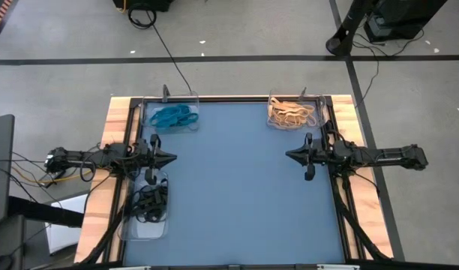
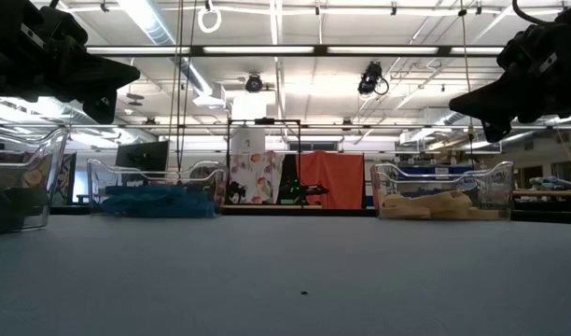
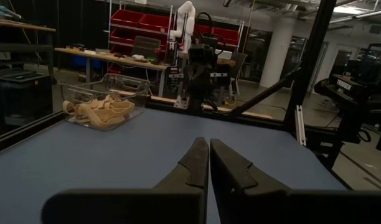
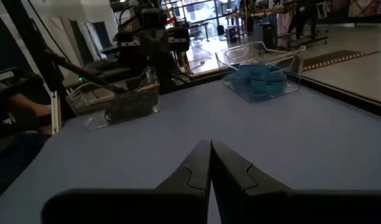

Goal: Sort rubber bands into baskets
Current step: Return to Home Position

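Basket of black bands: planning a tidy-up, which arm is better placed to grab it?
Left, likely. The left gripper hovers beside the basket of black bands; the right gripper waits far across.

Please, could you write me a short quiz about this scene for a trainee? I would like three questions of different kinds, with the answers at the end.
1. True or false: the black rubber bands and the tan rubber bands lie mixed together.
2. Which colour fills the basket on the right arm's side of the table? A teal-blue, B tan, C black.
3. Fill in: the left gripper and the right gripper are both ____ and hold nothing.
Key: 1 false; 2 B; 3 shut.
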